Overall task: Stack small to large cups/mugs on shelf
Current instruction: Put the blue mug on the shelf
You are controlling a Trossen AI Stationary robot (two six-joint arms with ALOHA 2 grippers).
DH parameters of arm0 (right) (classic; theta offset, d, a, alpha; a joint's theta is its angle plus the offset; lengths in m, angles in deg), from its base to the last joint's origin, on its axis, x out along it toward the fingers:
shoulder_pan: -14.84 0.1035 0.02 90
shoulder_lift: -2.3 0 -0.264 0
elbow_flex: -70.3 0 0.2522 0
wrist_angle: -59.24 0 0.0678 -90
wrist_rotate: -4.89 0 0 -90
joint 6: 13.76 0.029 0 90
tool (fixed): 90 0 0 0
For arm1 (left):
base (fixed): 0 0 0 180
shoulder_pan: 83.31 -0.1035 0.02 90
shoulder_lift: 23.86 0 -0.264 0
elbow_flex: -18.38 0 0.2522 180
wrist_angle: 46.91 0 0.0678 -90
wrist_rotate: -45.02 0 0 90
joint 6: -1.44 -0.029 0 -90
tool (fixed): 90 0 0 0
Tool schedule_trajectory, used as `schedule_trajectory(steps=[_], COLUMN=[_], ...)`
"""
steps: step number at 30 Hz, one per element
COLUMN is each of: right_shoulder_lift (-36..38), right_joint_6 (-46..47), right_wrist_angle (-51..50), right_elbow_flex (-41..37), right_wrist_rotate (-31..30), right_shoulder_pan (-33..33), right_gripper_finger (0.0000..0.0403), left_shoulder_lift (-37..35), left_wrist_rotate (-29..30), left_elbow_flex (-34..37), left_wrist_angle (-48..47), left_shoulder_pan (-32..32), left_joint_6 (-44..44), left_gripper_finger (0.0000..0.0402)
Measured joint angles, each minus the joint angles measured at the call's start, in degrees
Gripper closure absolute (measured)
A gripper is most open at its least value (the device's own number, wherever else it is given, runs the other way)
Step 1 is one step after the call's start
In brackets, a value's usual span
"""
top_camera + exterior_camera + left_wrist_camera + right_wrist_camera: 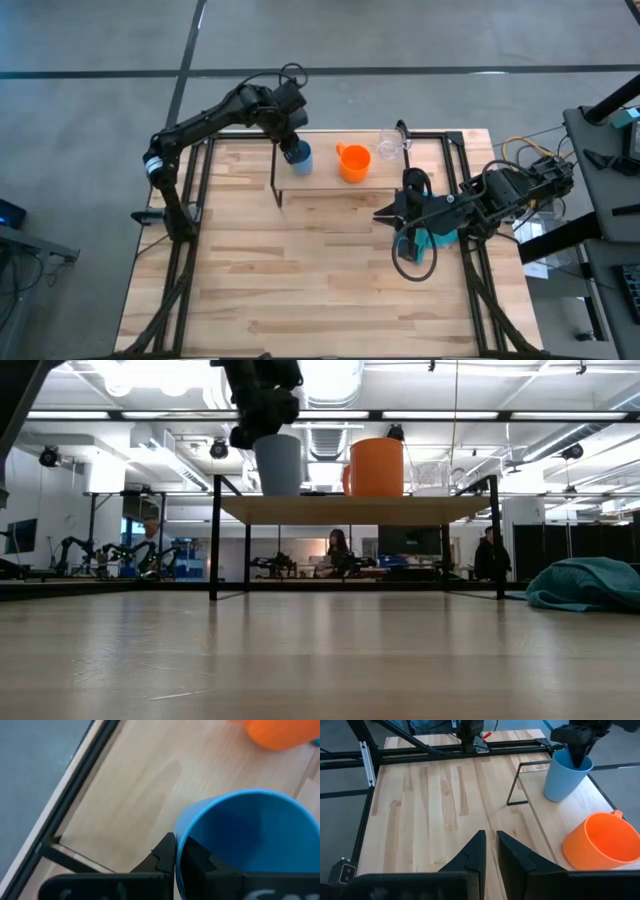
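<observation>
From above, I see the left gripper (293,135) at the blue cup (298,156), which stands on the shelf (320,183) directly under it. The orange mug (352,162) stands beside it, on the side away from the left arm's base, and the clear cup (388,144) is further along.

In the low view, the blue cup (278,464), orange mug (375,467) and clear cup (432,476) stand in a row on the shelf (352,509).

In the left wrist view, I see one finger (165,855) outside and one inside the blue cup's (250,840) wall, pinching it.

In the right wrist view, the right gripper (489,851) hovers over the table (430,810), with its fingers almost together and holding nothing. The orange mug (600,842) is off to the right of it.
</observation>
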Motion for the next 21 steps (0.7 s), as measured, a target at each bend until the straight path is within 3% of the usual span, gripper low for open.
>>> schedule_trajectory(steps=[21], right_shoulder_lift=[0.00], right_joint_6=[-0.02], right_wrist_angle=[0.00], right_elbow_flex=[-0.02], right_wrist_rotate=[0.07], right_shoulder_pan=[0.01], right_gripper_finger=[0.0365], left_shoulder_lift=[0.00], left_wrist_rotate=[-2.35], left_elbow_flex=[-2.44], left_wrist_angle=[2.49], left_shoulder_pan=[0.24], left_joint_6=[-1.09], left_gripper_finger=[0.0327])
